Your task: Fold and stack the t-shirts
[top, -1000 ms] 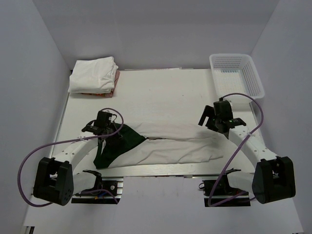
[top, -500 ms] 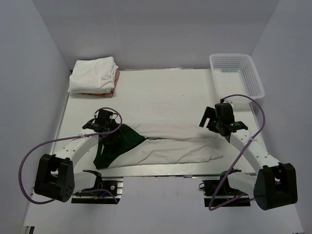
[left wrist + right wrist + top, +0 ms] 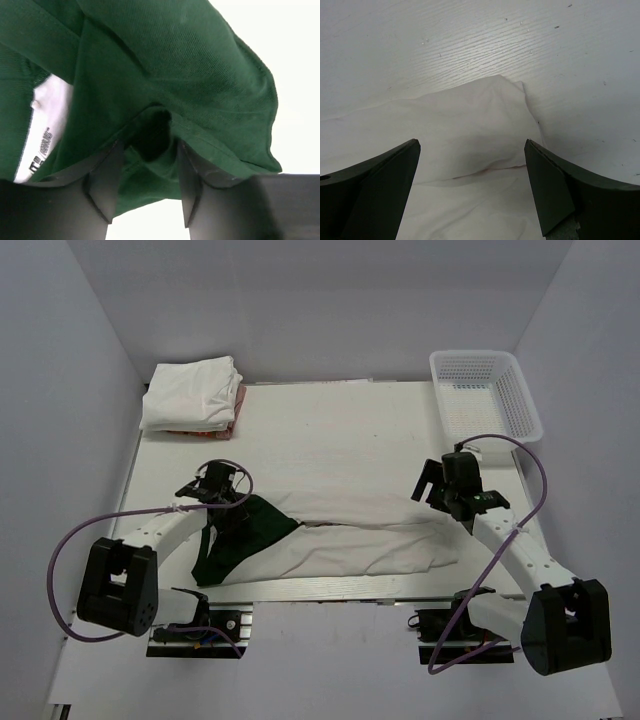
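Item: t-shirt [image 3: 370, 545], cream-white with dark green sleeve [image 3: 240, 535]. It is laid out long and part-folded at the table's [image 3: 340, 430] near edge and is not yet stacked.

Folded stack [image 3: 190, 390]: placed far left, judged finished.

Left gripper [image 3: 148, 150]: set over the sleeve, fingers part-open astride a green ridge, no pinch evident.

Right gripper [image 3: 471, 142]: spread wide and empty above the white right corner.

Remaining: further folds and transfer to the stack.

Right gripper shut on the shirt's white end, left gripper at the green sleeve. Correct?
No: the right wrist view shows the right gripper open above the t-shirt's white end. The left gripper is at the green sleeve.
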Available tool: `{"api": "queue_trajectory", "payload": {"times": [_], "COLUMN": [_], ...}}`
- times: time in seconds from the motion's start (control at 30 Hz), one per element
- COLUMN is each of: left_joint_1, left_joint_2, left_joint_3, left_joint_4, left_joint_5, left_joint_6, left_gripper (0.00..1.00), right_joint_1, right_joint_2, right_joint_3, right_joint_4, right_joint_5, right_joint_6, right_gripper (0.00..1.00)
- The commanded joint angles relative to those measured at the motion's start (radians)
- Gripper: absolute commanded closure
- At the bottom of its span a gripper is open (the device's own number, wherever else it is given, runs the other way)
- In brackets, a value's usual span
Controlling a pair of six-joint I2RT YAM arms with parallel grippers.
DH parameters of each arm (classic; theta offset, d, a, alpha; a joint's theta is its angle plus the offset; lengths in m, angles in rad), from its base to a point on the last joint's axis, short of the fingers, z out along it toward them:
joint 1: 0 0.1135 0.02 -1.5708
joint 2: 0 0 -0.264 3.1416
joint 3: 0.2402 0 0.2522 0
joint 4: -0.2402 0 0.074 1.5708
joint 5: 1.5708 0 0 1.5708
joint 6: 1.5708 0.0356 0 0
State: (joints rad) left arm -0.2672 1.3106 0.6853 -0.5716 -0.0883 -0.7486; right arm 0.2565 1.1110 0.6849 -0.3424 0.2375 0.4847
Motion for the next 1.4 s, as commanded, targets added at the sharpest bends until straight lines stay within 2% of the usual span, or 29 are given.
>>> {"api": "queue_trajectory", "payload": {"times": [0.0, 0.1, 0.13, 0.17, 0.33, 0.83, 0.87, 0.93, 1.0, 1.07, 1.1, 1.13, 1.3, 1.37], "left_joint_1": [-0.007, -0.007, -0.007, -0.007, -0.007, -0.113, -0.130, -0.147, -0.177, -0.191, -0.202, -0.202, -0.221, -0.221], "left_joint_2": [-0.005, -0.050, -0.063, -0.085, -0.145, -0.251, -0.251, -0.251, -0.251, -0.251, -0.264, -0.264, -0.263, -0.237], "left_joint_3": [-0.006, -0.006, -0.006, -0.006, -0.007, -0.138, -0.151, -0.151, -0.142, -0.107, -0.093, -0.060, 0.119, 0.178], "left_joint_4": [0.030, 0.030, 0.030, 0.030, -0.016, -0.083, -0.083, -0.102, -0.170, -0.226, -0.279, -0.302, -0.427, -0.442], "left_joint_5": [0.028, 0.047, 0.061, 0.085, 0.154, 0.285, 0.306, 0.321, 0.334, 0.334, 0.344, 0.344, 0.254, 0.136], "left_joint_6": [0.008, 0.008, 0.023, 0.023, 0.037, -0.146, -0.146, -0.146, -0.146, -0.146, -0.146, -0.135, -0.089, -0.058], "left_gripper": [0.55, 0.80, 0.97, 1.00, 1.00, 1.00, 0.98, 0.84, 0.67, 0.55, 0.45, 0.01, 0.00, 0.00], "right_joint_1": [-0.002, 0.000, 0.000, 0.000, 0.001, 0.000, 0.001, 0.003, -0.003, 0.000, 0.000, 0.000, 0.001, 0.000], "right_joint_2": [-0.037, -0.046, -0.048, -0.053, -0.057, -0.123, -0.126, -0.129, -0.128, -0.132, -0.131, -0.131, -0.122, -0.120], "right_joint_3": [-0.013, -0.019, -0.027, -0.025, -0.039, -0.107, -0.108, -0.110, -0.110, -0.111, -0.116, -0.116, -0.120, -0.120], "right_joint_4": [-0.003, 0.005, 0.003, 0.008, 0.010, 0.068, 0.068, 0.066, 0.065, 0.063, 0.068, 0.068, 0.075, 0.079], "right_joint_5": [0.026, 0.025, 0.022, 0.020, 0.011, -0.086, -0.086, -0.086, -0.086, -0.086, -0.084, -0.087, -0.101, -0.099], "right_joint_6": [-0.021, -0.020, -0.018, -0.018, -0.017, -0.008, -0.008, -0.012, -0.017, -0.018, -0.023, -0.023, -0.026, -0.026], "right_gripper": [0.10, 0.10, 0.10, 0.10, 0.10, 0.10, 0.10, 0.10, 0.10, 0.10, 0.10, 0.10, 0.10, 0.10]}}
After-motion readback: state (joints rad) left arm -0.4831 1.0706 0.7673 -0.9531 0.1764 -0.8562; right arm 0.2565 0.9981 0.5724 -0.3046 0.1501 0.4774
